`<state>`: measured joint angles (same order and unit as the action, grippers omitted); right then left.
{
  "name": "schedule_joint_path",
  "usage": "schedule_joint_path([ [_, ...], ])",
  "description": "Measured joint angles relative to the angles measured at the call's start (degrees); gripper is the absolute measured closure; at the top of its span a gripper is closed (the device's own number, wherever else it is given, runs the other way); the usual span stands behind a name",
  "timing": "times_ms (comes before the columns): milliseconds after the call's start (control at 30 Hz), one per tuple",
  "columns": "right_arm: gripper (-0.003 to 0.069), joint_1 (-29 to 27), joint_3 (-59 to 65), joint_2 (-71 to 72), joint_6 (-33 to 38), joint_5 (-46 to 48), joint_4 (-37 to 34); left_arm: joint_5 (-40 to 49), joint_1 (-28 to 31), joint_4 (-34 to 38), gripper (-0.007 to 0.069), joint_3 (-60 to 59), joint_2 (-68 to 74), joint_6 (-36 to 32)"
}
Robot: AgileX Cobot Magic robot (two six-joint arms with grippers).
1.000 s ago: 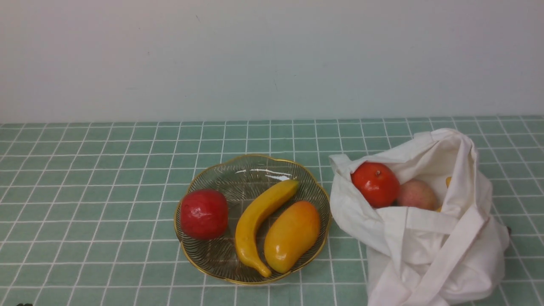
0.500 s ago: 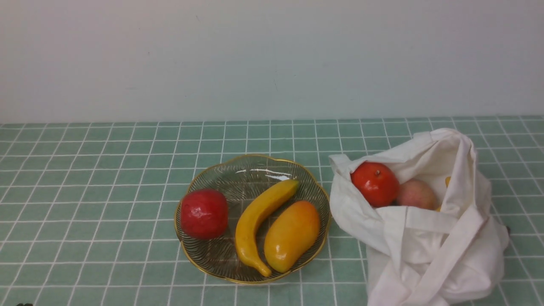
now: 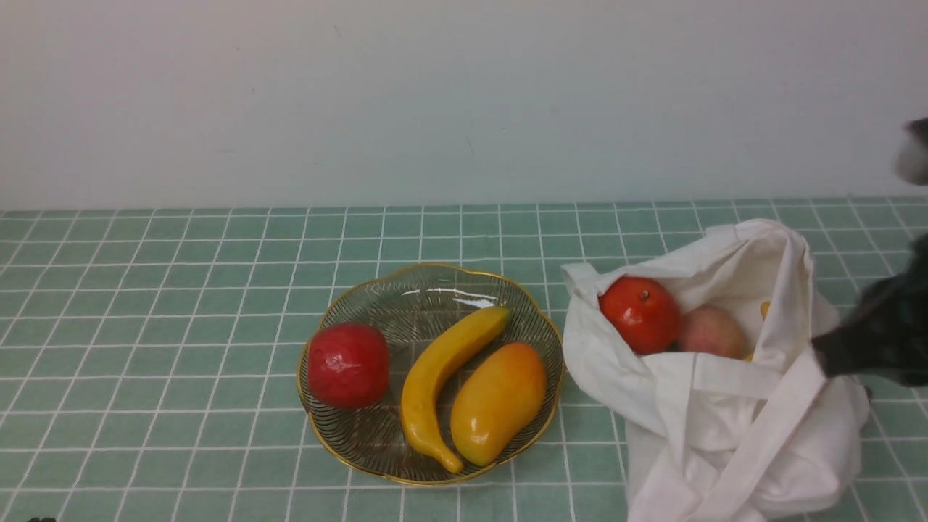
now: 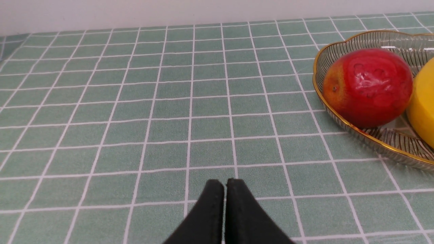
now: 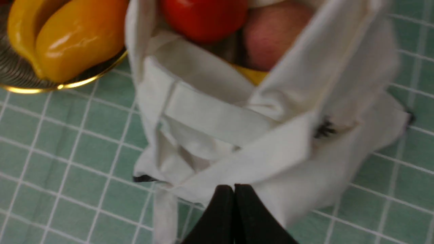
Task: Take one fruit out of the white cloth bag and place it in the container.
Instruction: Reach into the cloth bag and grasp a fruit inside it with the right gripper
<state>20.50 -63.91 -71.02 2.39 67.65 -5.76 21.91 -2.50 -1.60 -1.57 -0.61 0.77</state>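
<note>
The glossy orange-red fruit [image 3: 640, 313] lies in the open mouth of the white cloth bag [image 3: 725, 435], on the table's right. The ribbed glass container [image 3: 424, 297] with its gold rim stands just left of the bag. My right gripper [image 3: 826, 355] shows as a blurred dark shape at the bag's right side. In the right wrist view its fingers are pressed together, so the right gripper [image 5: 234, 189] is shut and empty, above the bag [image 5: 217, 135] and short of the fruit [image 5: 205, 15]. My left gripper [image 4: 225, 184] is shut, low over tablecloth left of the container [image 4: 373, 137].
The container holds a crimson bumpy fruit [image 3: 348, 365], a banana [image 3: 442, 370] and a mango [image 3: 499, 402]. A pale pinkish peach [image 3: 710, 332] sits beside the orange-red fruit in the bag, with something yellow behind it. A wall closes off the table's far edge.
My right arm has come into the front view from the right edge, blurred with motion, over the bag's right side. The fruits, bag and container have not moved.
</note>
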Motion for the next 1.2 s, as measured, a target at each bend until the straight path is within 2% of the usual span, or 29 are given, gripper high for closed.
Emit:
schedule_joint_path([
  [67,0.0673,0.0,-3.4,-6.4,3.5,-0.1,-2.9,0.0,0.0,0.0,0.0632,0.0,0.0,0.0],
  [200,0.0673,0.0,-9.8,-15.8,5.9,-1.1,-4.9,0.0,0.0,0.0,0.0632,0.0,0.0,0.0],
  [400,0.0640,0.0,-18.3,-29.2,2.3,0.7,-4.6,0.0,0.0,0.0,0.0632,0.0,0.0,0.0],
  [600,0.0489,0.1,-26.4,-37.7,0.3,2.4,-2.4,0.0,0.0,0.0,0.0632,0.0,0.0,0.0],
  [933,0.0281,0.1,-29.1,-36.0,-0.3,2.8,-1.9,0.0,0.0,0.0,0.0632,0.0,0.0,0.0],
  [967,0.0221,0.1,-29.1,-36.2,-0.3,3.0,-1.5,0.0,0.0,0.0,0.0632,0.0,0.0,0.0],
  [1033,0.0186,0.1,-29.1,-36.5,-0.4,3.0,-1.3,0.0,0.0,0.0,0.0632,0.0,0.0,0.0],
  [1133,0.0052,0.1,-29.1,-38.2,-0.6,3.0,-1.0,0.0,0.0,0.0,0.0632,0.0,0.0,0.0],
  [1200,0.0011,0.1,-29.1,-39.1,-0.7,3.0,-1.1,0.0,0.0,0.0,0.0632,0.0,0.0,0.0],
])
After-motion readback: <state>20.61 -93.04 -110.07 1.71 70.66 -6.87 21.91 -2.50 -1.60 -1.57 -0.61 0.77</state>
